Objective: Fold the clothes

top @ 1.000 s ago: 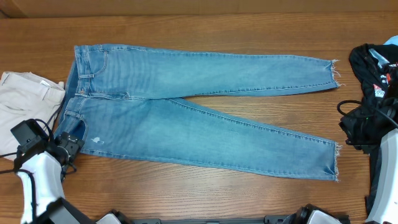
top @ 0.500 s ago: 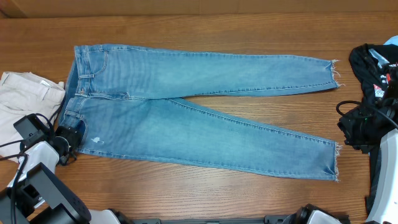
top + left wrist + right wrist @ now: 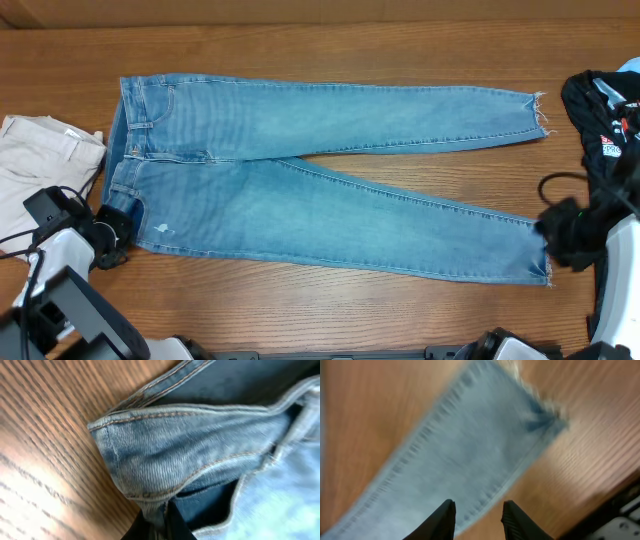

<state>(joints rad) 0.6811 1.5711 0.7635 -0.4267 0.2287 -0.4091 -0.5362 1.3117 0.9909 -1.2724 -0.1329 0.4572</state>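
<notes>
Cream-white trousers (image 3: 40, 165) lie at the left edge of my wooden worktop (image 3: 300, 305). A crumpled black garment (image 3: 592, 100) with white printing sits at the upper right.

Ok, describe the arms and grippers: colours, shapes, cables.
The left arm and right arm have white shells, black joints and loose black cable loops. The left gripper and right gripper are black; the right's fingers taper to narrow tips.
</notes>
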